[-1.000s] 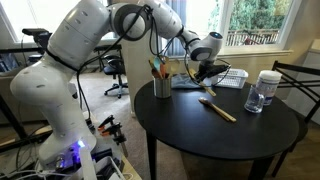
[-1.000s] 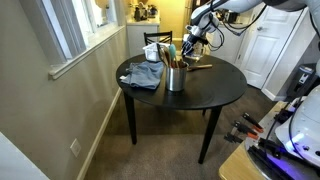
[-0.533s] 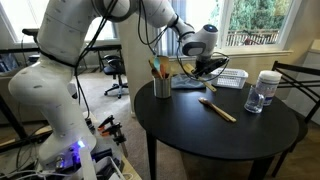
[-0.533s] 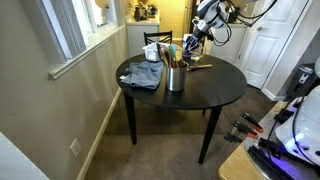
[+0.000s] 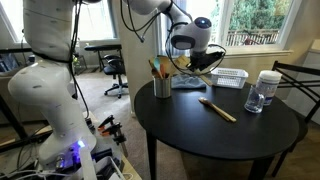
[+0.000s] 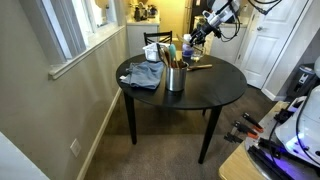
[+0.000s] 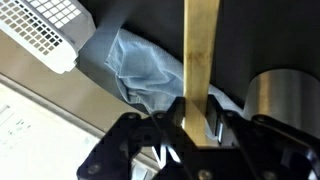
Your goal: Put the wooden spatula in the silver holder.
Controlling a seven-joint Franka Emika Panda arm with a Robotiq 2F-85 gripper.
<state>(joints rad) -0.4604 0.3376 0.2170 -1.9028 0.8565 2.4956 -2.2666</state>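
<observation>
- In an exterior view, the gripper [image 5: 205, 60] hangs above the far side of the black round table [image 5: 200, 140]. Its jaws hold the pale wooden spatula here. The silver holder [image 5: 162, 86] stands below the gripper and off to one side, already crowded with other utensils [image 5: 157, 68]. A thin-handled wooden utensil [image 5: 218, 108] lies on the table below the gripper, and a white mesh basket [image 5: 230, 77] and a clear jar [image 5: 262, 92] sit near it
- In an exterior view, the gripper [image 6: 200, 30] is above and beyond the silver holder [image 6: 176, 78], not over its mouth. A grey-blue cloth [image 6: 145, 74] lies beside the holder on the side away from the gripper. The room is carpeted, with a window wall and a white door
- Wrist view: the jaws are drawn narrow onto the middle of the wooden spatula [image 7: 200, 50], which runs straight out from the gripper [image 7: 193, 128]. The silver holder [image 7: 285, 100] sits beside the spatula, not in line with it. The cloth [image 7: 140, 70] and basket [image 7: 45, 25] lie to the opposite side
- Risk: the tip may strike the rim or the standing utensils and tip the light cup
- Risk: the smooth tabletop would let the holder slide under a side push
- Risk: being gripped near the middle, the spatula may pivot in the pads on contact
</observation>
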